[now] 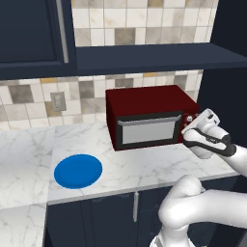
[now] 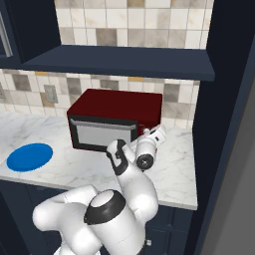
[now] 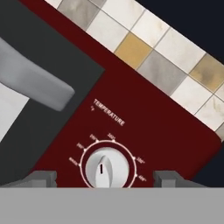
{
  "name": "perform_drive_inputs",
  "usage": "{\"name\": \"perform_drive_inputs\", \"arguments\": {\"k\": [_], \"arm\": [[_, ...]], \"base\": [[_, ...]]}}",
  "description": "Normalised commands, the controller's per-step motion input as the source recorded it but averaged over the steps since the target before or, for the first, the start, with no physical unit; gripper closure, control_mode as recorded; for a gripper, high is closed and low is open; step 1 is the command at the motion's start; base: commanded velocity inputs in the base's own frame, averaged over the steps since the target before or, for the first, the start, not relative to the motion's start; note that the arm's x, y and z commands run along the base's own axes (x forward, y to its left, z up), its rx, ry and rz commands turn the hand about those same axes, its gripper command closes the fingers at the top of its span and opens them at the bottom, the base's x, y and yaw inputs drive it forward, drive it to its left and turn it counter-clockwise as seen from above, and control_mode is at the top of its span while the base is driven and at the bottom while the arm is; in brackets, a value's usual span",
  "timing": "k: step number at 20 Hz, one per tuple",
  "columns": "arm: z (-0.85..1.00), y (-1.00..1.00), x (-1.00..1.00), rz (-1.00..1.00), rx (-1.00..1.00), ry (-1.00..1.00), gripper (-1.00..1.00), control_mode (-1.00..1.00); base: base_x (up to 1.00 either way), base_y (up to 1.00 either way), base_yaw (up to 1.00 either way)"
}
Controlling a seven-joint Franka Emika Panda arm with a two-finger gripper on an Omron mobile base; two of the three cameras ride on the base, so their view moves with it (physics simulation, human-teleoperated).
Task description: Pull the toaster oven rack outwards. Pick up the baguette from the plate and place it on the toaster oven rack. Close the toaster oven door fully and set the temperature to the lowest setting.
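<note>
The red toaster oven [image 1: 149, 116] sits on the counter [image 1: 144, 166], middle of the frame, with its door [image 1: 148, 129] shut. The hand [image 3: 105, 178] is spread wide, one finger on each side of the pale temperature knob [image 3: 107, 168]. That knob looks small, hard and smooth, so pinch its raised middle ridge firmly, then turn. The blue plate [image 1: 78, 171] lies bare, lower left.

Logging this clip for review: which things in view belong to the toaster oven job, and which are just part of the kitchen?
Part of the job:
- toaster oven
- toaster oven door, shut
- temperature knob
- plate, bare
- gripper, open, straddling the knob

Just around:
- wall outlet
- tiled backsplash
- marble counter
- shelf above
</note>
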Motion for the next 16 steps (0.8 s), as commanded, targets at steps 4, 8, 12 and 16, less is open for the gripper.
{"name": "perform_drive_inputs", "arguments": {"k": [4, 8, 12, 16], "arm": [[-0.03, 0.00, 0.13, 0.00, 0.00, 0.00, -1.00, -1.00], [-0.06, 0.00, 0.18, 0.00, 0.00, 0.00, 1.00, -1.00], [-0.06, 0.00, 0.24, 0.00, 0.00, 0.00, 1.00, -1.00], [-0.05, 0.00, 0.25, 0.00, 0.00, 0.00, 1.00, -1.00]], "base": [[0.00, 0.00, 0.00], [0.00, 0.00, 0.00], [0.00, 0.00, 0.00], [0.00, 0.00, 0.00]]}}
